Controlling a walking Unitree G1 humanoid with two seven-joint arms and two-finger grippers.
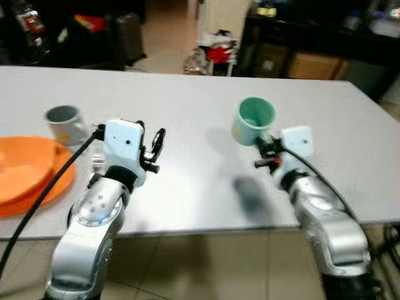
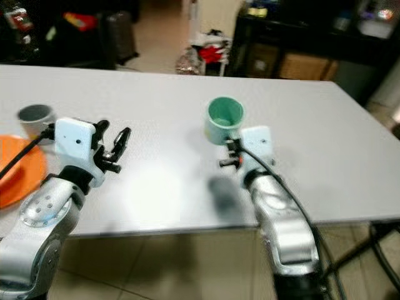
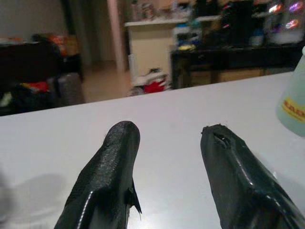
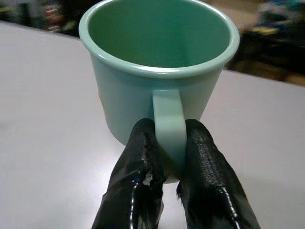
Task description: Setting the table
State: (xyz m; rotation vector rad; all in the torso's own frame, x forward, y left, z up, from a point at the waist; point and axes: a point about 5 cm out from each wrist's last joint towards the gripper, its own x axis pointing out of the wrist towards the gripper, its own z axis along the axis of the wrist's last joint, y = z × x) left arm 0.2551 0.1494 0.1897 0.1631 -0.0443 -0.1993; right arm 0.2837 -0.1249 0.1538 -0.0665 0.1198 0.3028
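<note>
While pinched by its handle, mint-green mug (empty) hangs upright.

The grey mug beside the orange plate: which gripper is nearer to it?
Left. The left gripper hovers open just right of the grey mug; the right gripper is further right, clamping the green mug by its handle.

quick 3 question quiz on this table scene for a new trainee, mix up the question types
1. True or false: the right tool is shut on the handle of the green mug.
2. Which item sits nearest the orange plate? A) grey mug B) green mug C) a fork
3. Fill in: the left tool is ____ and holds nothing, above the white table.

Key: 1 true; 2 A; 3 open
</note>
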